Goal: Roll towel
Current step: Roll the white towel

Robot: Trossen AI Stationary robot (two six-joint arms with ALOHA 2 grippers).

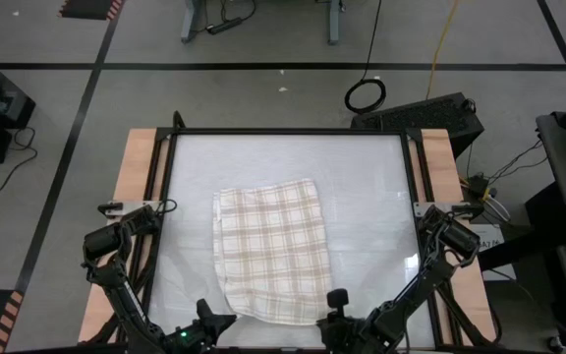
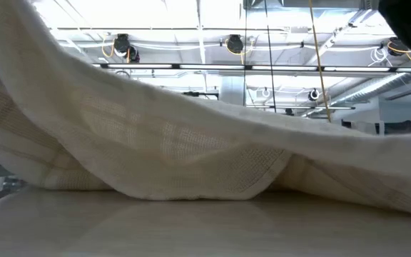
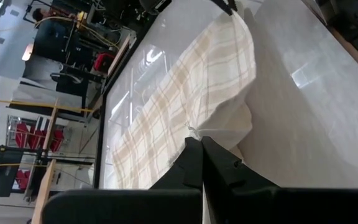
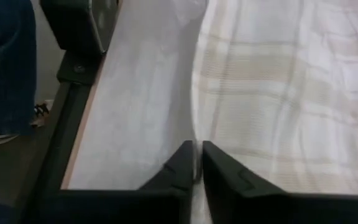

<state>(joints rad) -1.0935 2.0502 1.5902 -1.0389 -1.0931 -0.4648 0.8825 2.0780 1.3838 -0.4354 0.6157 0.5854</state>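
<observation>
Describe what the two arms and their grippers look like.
Both arms are black, built of chunky jointed segments. The left gripper and right gripper each have two dark, wedge-shaped fingers tapering to narrow tips. A small green light glows near the left arm's wrist. No markings are readable.

Overhead looks straight down; table-level and both wrist cameras closely share the towel (image 1: 271,251)

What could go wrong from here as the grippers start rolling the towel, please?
1. Both grippers pinch only the thin near edge of the towel: the left gripper and right gripper are shut on its corners, so a corner might slip out.
2. The near edge is lifted and sagging between them, so uneven motion could skew the roll.
</observation>
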